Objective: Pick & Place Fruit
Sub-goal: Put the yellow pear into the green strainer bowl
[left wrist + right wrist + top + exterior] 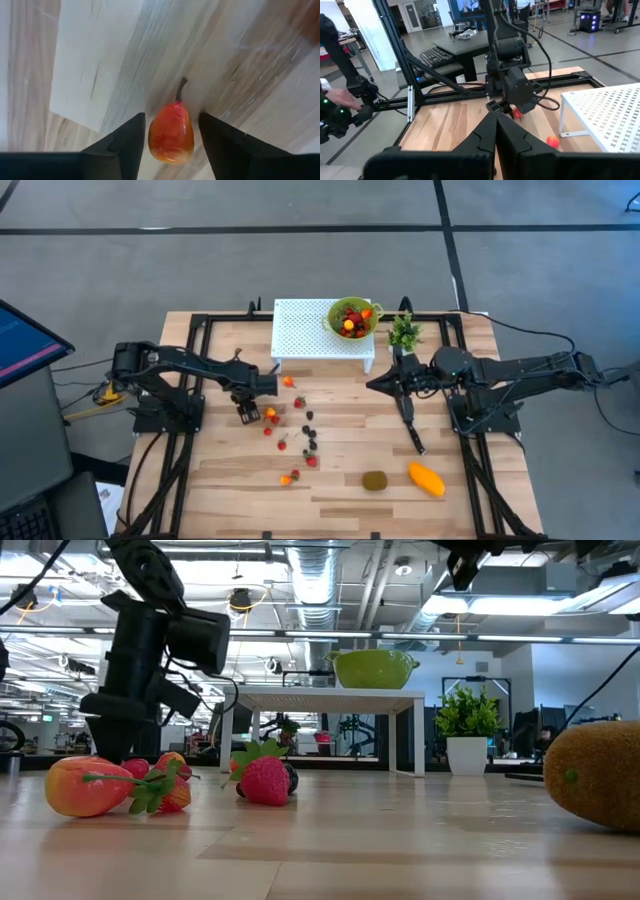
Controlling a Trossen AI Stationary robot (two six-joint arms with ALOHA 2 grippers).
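Note:
A small orange-red, pear-shaped fruit [171, 134] with a dark stem lies on the wooden table between the fingers of my left gripper [172, 115]. That gripper [247, 413] is open and points down, with one finger on either side of the fruit and a narrow gap to each. More small fruit pieces [300, 435] lie scattered to its right. A brown kiwi [375, 480] and an orange mango [427, 478] rest near the front edge. My right gripper [375, 383] hangs shut and level above the table's middle right, holding nothing.
A green bowl [352, 318] with fruit in it stands on a white perforated stand [310, 335] at the back. A small potted plant [404, 332] is beside it. A slim black knife [410, 430] lies below my right gripper.

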